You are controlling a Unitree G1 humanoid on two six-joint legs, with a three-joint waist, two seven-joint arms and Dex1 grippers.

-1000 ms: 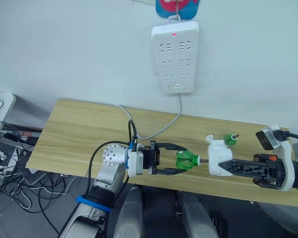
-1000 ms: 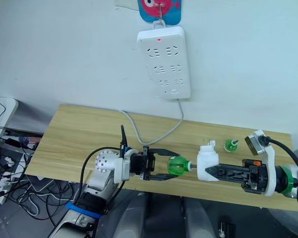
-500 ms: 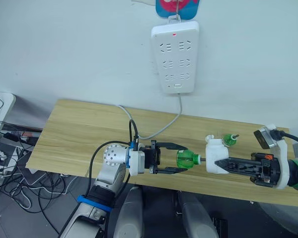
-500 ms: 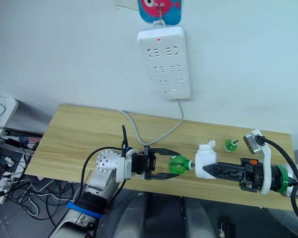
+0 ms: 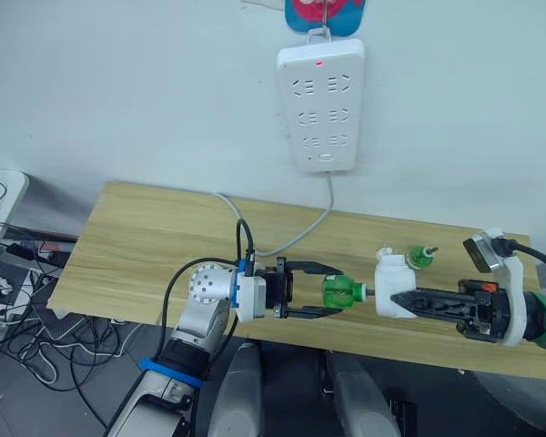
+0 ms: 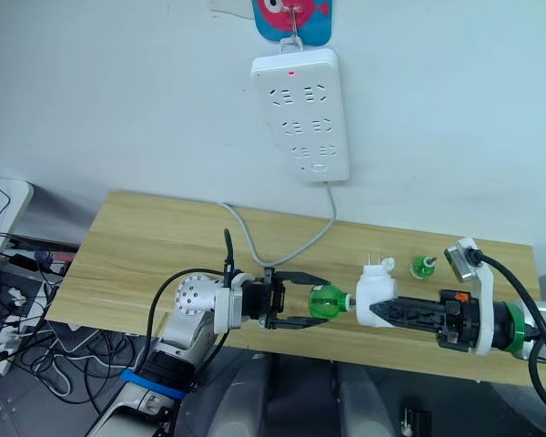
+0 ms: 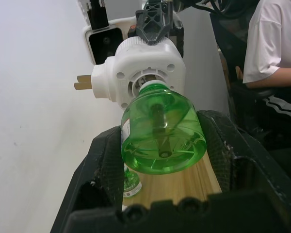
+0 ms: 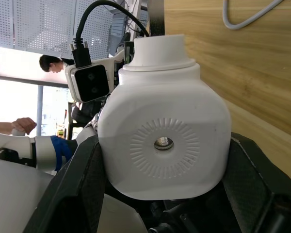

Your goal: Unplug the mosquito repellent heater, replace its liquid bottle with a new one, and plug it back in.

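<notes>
Light wooden bench (image 5: 146, 246) set against a pale wall, far edge touching it. White power strip (image 5: 320, 102) hung upright on the wall above the bench's far edge, red indicator lit, grey cord (image 5: 291, 238) trailing down onto the bench top near the middle. Tangle of cables (image 5: 9, 309) on the floor off the bench's left end. Seated person in a white shirt (image 7: 271, 43) noted in the left wrist view, beyond the bench.

Left gripper (image 5: 332, 291) held over the near edge of the bench, about midway along; fingers pinching the new one (image 5: 344, 293), a green bottle lying sideways with its neck toward the right. Right gripper (image 5: 402, 300) over the near edge toward the right end, fingers clamped on the mosquito repellent heater (image 5: 394, 284), prongs pointing up toward the far edge. Bottle neck right at the heater's socket in the left wrist view; threads not yet engaged.

Its liquid bottle (image 5: 421, 257), bare dark wick showing, standing on the bench toward the far right corner, just beyond the heater and apart from both grippers.

Against the frame one second ago: heater and right gripper shifted leftward along the near edge, gap between bottle neck and heater still open. Left gripper and the bare-wick bottle unchanged in place.
</notes>
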